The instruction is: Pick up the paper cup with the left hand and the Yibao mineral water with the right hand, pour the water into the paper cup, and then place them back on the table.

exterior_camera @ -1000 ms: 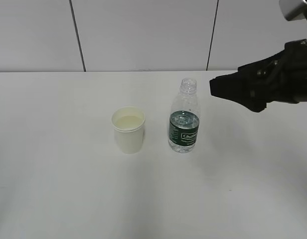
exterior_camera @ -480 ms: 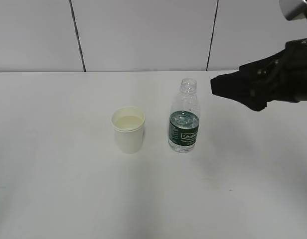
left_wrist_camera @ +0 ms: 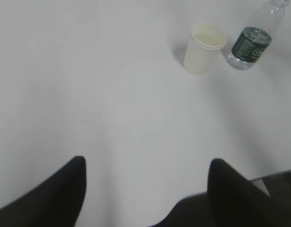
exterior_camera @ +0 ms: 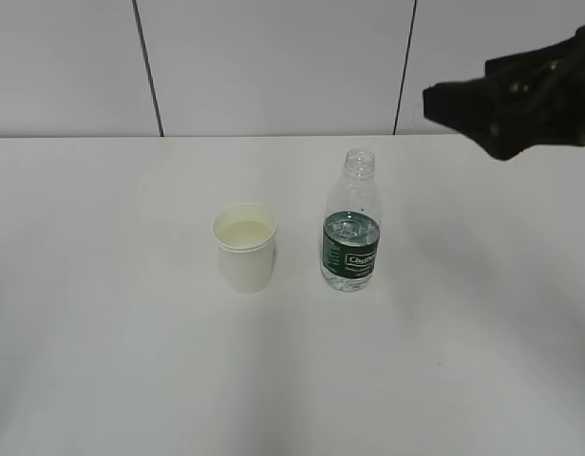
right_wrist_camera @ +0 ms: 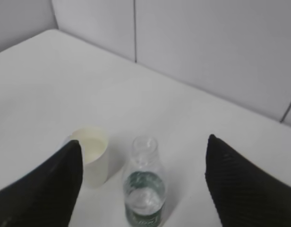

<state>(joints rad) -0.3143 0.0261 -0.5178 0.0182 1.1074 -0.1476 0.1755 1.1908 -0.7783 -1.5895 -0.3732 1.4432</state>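
Green label with white lettering on the water bottle (exterior_camera: 350, 235), too blurry to read.
Bottle's capless, some water in it, standing just beside the paper cup (exterior_camera: 244, 247), which holds pale liquid, mid-table (exterior_camera: 103, 313), away from the edges. Left gripper (left_wrist_camera: 145, 189) and right gripper (right_wrist_camera: 143, 175) both spread wide, holding nothing, right one up in the air.

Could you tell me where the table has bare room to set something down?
The table is bare left of the paper cup, along the whole near edge, and right of the Yibao mineral water. Only the narrow gap between cup and bottle is tight.
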